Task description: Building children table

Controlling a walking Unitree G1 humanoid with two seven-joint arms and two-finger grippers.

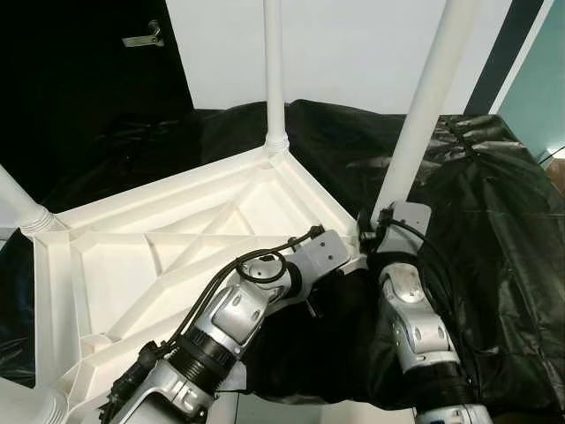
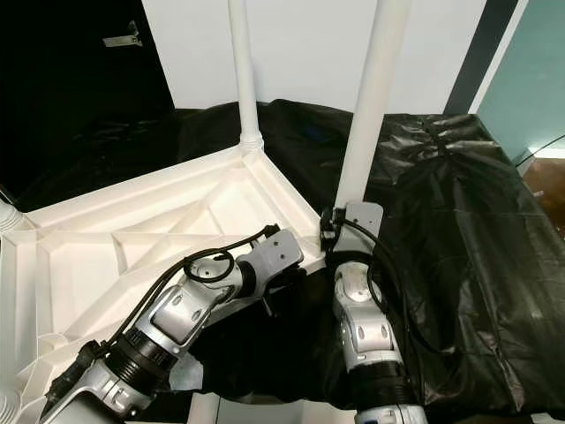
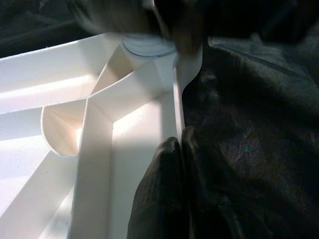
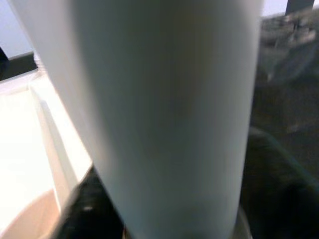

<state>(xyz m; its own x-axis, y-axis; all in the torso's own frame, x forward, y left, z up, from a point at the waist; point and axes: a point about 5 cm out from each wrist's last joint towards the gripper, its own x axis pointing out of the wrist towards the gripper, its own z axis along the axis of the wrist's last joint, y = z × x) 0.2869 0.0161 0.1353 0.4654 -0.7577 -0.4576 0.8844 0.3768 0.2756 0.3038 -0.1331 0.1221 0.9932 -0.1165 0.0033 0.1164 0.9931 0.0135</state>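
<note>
The white plastic tabletop (image 1: pixel 177 256) lay upside down, ribbed underside up, on a surface draped with a black sheet (image 1: pixel 494 230), filling the 9 o'clock half of the head views. White legs stood in its corners: the far leg (image 1: pixel 274 71) at 12 o'clock, the near leg (image 1: pixel 424 106) at 2 o'clock and a third leg (image 1: pixel 22 208) at the 9 o'clock edge.

The left pincer (image 3: pixel 177 164) had its two black fingers pressed together on the thin rim of the tabletop beside the near leg's socket, the rim apparently caught between them. The right pincer (image 1: pixel 375 221) sat at the base of the near leg; its wrist view showed the leg very close, but whether its fingers were apart or clamped could not be told.

Handling, as judged: the tabletop appeared light, stiff and hollow, its smooth plastic likely slippery, so the rim or a rib offered the surest hold. The legs appeared to be light rigid tubes, best gripped low near the socket, where a push or twist would seat them without levering the corner. A white wall (image 1: pixel 353 44) rose at 12 o'clock behind the sheet.
</note>
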